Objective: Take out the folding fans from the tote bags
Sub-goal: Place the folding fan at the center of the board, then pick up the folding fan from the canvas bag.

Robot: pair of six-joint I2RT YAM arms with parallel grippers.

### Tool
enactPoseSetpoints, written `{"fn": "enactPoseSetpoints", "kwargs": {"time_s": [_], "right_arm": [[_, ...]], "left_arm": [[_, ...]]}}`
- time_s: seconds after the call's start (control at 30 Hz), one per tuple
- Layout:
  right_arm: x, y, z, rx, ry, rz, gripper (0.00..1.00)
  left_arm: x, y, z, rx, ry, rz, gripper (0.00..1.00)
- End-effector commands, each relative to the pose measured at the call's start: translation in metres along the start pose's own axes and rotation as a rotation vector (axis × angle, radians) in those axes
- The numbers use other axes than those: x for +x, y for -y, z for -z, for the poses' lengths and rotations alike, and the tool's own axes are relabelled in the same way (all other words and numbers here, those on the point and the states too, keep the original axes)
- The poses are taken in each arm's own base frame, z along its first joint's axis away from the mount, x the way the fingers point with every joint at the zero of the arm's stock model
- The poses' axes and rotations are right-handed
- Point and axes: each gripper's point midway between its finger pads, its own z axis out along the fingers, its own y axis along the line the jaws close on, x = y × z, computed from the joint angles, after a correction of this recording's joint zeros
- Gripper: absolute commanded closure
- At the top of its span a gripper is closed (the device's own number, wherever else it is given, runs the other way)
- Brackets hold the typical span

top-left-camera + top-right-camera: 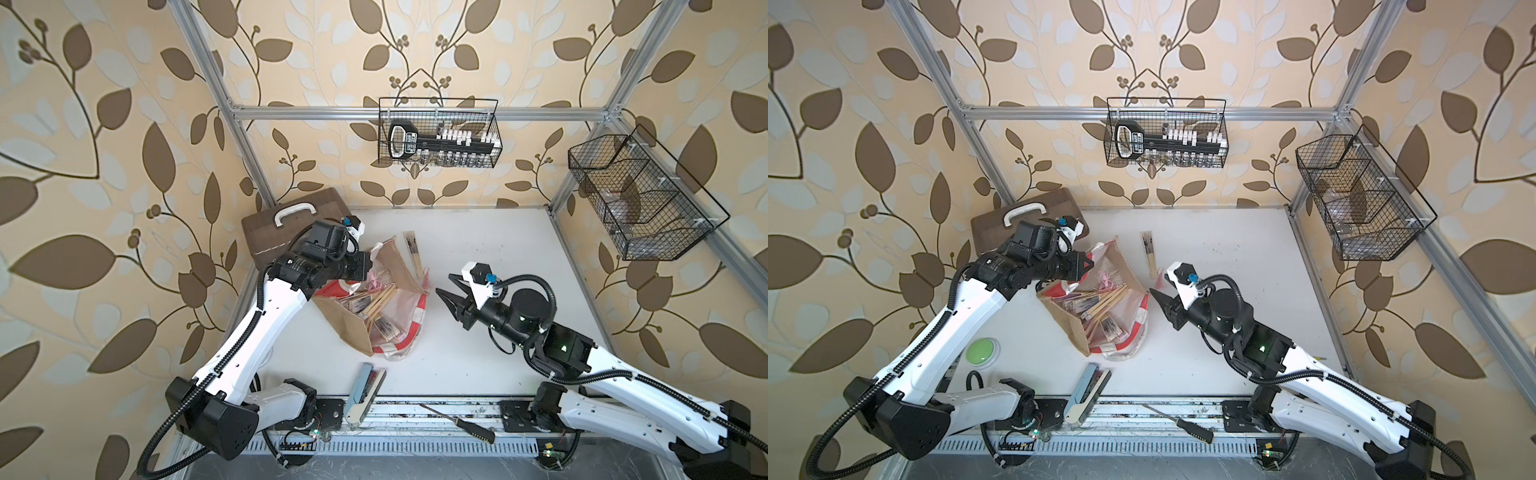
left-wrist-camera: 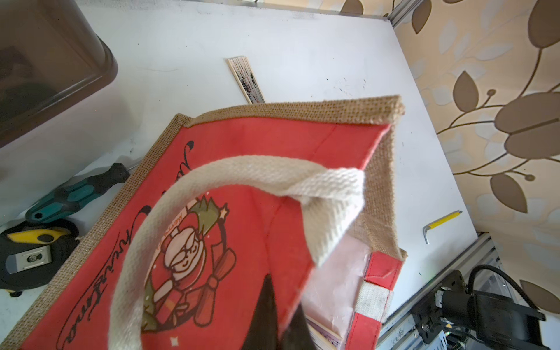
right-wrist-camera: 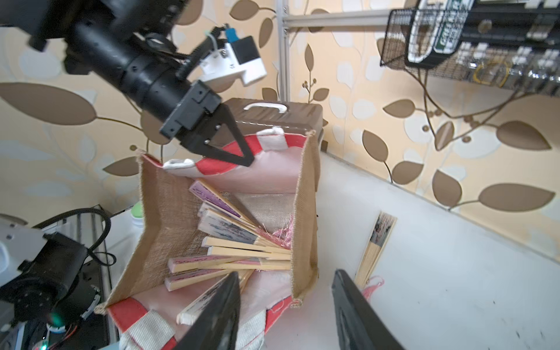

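The left claw (image 3: 247,159) is clenched on the rim of the jute tote bag (image 1: 351,328), holding its mouth open over the folding fans (image 3: 242,242) piled inside; the right claw (image 1: 443,282) hangs released and empty just beside it. A loose fan (image 1: 412,249) lies on the tabletop (image 1: 519,257) beyond the bag, with a brown case (image 1: 259,232) in the far corner. A light-blue stapler-like tool (image 1: 361,388) and a screwdriver (image 1: 473,428) lie at the near edge.

From the tote bag (image 1: 349,328), which holds the fans (image 1: 376,307), a lone fan (image 1: 413,249) lies at one o'clock, my right gripper (image 1: 443,282) at three, the case (image 1: 257,232) at ten, the stapler-like tool (image 1: 363,386) at six.
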Motion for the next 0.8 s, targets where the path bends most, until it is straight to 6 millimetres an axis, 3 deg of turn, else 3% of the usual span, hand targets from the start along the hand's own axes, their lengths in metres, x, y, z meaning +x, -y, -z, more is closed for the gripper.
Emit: {"fn": "enactPoseSetpoints", "kwargs": {"time_s": [0.0, 0.17, 0.43, 0.6, 0.77], "right_arm": [[0.002, -0.014, 0.003, -0.048, 0.014, 0.170, 0.50], [0.002, -0.043, 0.000, -0.165, 0.038, 0.253, 0.51], [0.000, -0.068, -0.035, -0.219, 0.075, 0.350, 0.56], [0.018, -0.083, -0.066, -0.269, 0.016, 0.342, 0.61], [0.046, -0.092, -0.084, -0.314, -0.020, 0.413, 0.62]], "left_arm": [[-0.004, 0.012, 0.008, 0.057, 0.034, -0.046, 1.00], [-0.004, 0.015, 0.009, 0.073, 0.037, -0.056, 1.00], [-0.004, 0.025, 0.015, 0.126, 0.059, -0.093, 1.00], [-0.006, 0.029, 0.019, 0.144, 0.084, -0.116, 1.00], [-0.004, 0.024, 0.016, 0.120, 0.080, -0.123, 1.00]]}}
